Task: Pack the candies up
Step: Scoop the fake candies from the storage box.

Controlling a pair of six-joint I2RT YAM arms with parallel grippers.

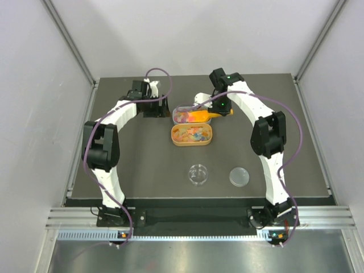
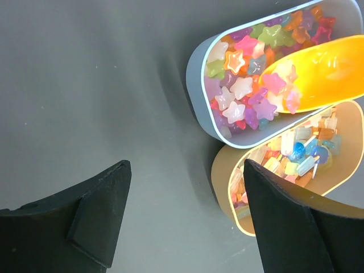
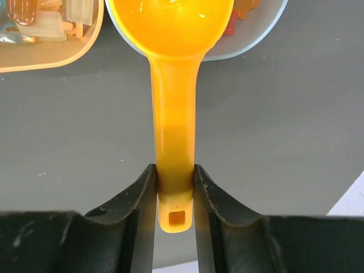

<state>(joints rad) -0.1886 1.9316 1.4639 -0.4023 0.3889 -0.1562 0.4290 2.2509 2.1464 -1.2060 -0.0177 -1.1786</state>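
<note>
While the right pincer (image 3: 174,175) is clamping the handle of the orange scoop (image 3: 173,114), step in hand: scooping appears to be under way, judging by the scoop bowl lying inside the grey tub (image 2: 196,85).
Right pincer: both fingers are pressing on the handle near its end, one on each side, and are holding the scoop roughly level.
Left pincer (image 2: 186,187): it is hanging wide open over bare bench (image 1: 142,170) just beside the rounded end of the grey tub, and is gripping nothing.
Candies (image 2: 242,88): star-shaped pieces are filling the grey tub. A few are sitting in the scoop bowl. Mixed block-shaped and round pieces are filling the tan tub (image 2: 224,176), which is touching the grey one along its side.
Scoop load: only a few stars are showing in the bowl in the left wrist view. How deep the bowl is sitting in the pile cannot be told.
Round dish (image 1: 198,174): the clear dish is standing near the front of the bench, well apart from both tubs, with its lid (image 1: 239,177) lying beside it. No candy is showing in it from above.
Progress: packing seems to be at an early stage, since the dish is looking bare.
Next move: the right arm is likely needing to lift the bowl clear while keeping it level, carry it over the dish and tip it slowly.
Risk: these small, smooth pieces are prone to rolling off a tilted bowl.
</note>
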